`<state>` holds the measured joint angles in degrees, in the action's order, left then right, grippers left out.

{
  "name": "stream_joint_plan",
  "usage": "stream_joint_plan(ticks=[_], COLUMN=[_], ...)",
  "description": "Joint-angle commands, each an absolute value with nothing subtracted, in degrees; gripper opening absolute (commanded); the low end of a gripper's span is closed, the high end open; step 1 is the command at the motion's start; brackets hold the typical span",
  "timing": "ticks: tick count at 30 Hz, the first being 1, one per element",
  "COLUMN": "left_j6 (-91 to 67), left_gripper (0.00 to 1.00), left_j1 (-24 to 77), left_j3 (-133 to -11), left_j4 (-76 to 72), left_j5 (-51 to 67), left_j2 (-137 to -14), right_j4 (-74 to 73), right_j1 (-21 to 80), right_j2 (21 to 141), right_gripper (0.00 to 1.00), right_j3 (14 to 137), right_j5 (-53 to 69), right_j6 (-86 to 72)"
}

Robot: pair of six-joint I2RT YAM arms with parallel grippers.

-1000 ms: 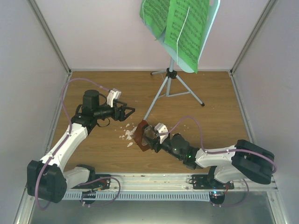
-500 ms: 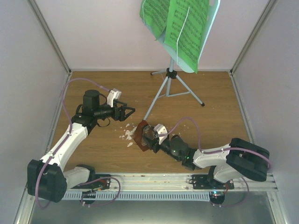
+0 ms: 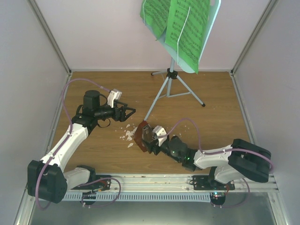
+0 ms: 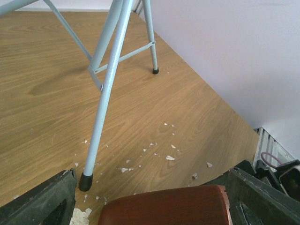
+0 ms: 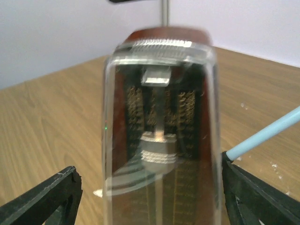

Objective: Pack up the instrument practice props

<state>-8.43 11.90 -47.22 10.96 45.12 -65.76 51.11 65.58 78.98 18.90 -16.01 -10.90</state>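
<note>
The reddish-brown and clear metronome point(image 3: 141, 134) stands on the wooden floor by a foot of the music stand. It fills the right wrist view point(image 5: 159, 140). My right gripper point(image 3: 149, 139) point(image 5: 149, 166) is open with a finger on either side of it, small gaps showing. My left gripper point(image 3: 130, 112) point(image 4: 151, 174) is open and empty, up and left of the metronome, whose brown top shows low in its view point(image 4: 164, 206). The pale blue music stand point(image 3: 172, 74) stands at the back on silver tripod legs point(image 4: 105, 93), holding green sheet-music pages point(image 3: 187, 28).
White crumbs point(image 3: 126, 136) point(image 4: 168, 157) lie scattered on the floor between the two grippers. A stand leg ends in a black foot point(image 4: 85, 182) next to the metronome. Pale walls enclose the floor on three sides.
My right gripper has pushed a little forward and left, further around the metronome, which has stayed in place. The left arm has not moved.
</note>
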Motion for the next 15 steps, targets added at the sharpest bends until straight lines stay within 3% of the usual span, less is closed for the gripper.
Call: stream_joint_plan(ticks=[1, 5, 8, 11, 15], left_j6=[-8.02, -7.92, -7.67, -6.7, -3.14], left_gripper=[0.88, 0.92, 0.99, 0.99, 0.99], left_j1=[11.65, 11.67, 11.64, 12.73, 22.44], left_j3=[-47.03, -46.7, -46.46, -46.15, -45.62], left_j4=[9.41, 9.32, 8.85, 8.15, 8.36], left_j5=[45.91, 45.73, 45.65, 46.1, 37.72], left_j2=[-65.46, -64.98, -63.95, -62.17, -57.04], right_j4=[43.26, 37.71, 30.53, 23.47, 12.31], right_j1=[66.47, 66.35, 64.86, 60.17, 49.4], right_j2=[75.83, 69.11, 58.32, 52.66, 47.24], right_gripper=[0.89, 0.99, 1.0, 1.0, 1.0], right_j3=[19.55, 19.39, 17.57, 16.47, 16.85], right_j5=[-15.68, -16.77, -17.29, -16.25, -14.08], right_j6=[-10.07, -10.17, -12.66, -15.72, -19.05])
